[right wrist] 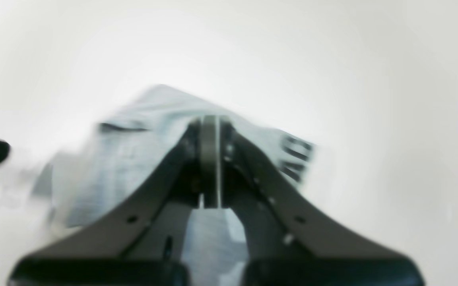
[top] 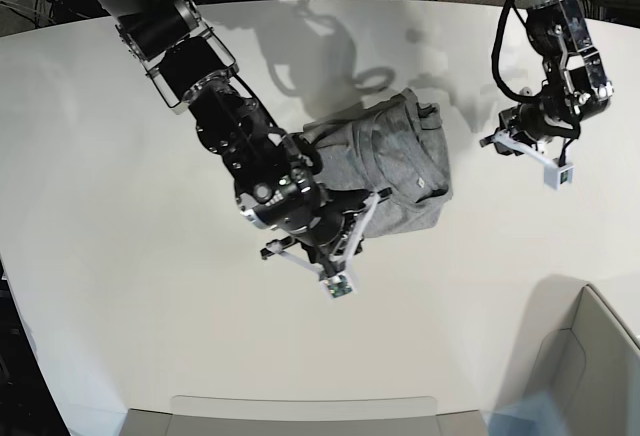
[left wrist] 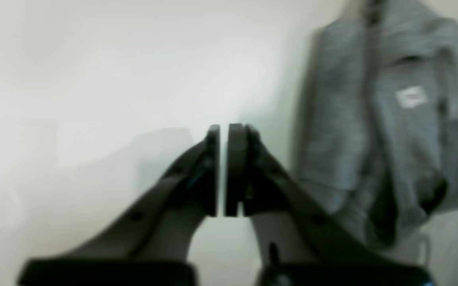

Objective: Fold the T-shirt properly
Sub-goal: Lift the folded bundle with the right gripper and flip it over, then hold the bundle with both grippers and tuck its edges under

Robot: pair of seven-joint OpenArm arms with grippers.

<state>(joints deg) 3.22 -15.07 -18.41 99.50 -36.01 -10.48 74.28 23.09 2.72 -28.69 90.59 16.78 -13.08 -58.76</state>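
T-shirt (top: 395, 161) lies bunched mid-table (top: 120, 286). Right gripper (top: 372, 202) sits over its near-left edge. Left gripper (top: 500, 136) is off to its right, apart from it.

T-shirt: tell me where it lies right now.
In the base view the T-shirt lies bunched mid-table, directly beside the right gripper on that view's left, apart from the left gripper.

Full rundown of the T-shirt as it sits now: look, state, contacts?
The T-shirt is heather-grey knit cloth, bunched in a rumpled, partly folded heap near the middle of the white table. A small white label shows inside the neck, and black block lettering shows at one edge in the right wrist view. The right gripper is shut, right over the cloth; a pinch cannot be confirmed. The left gripper is shut, clear of it.
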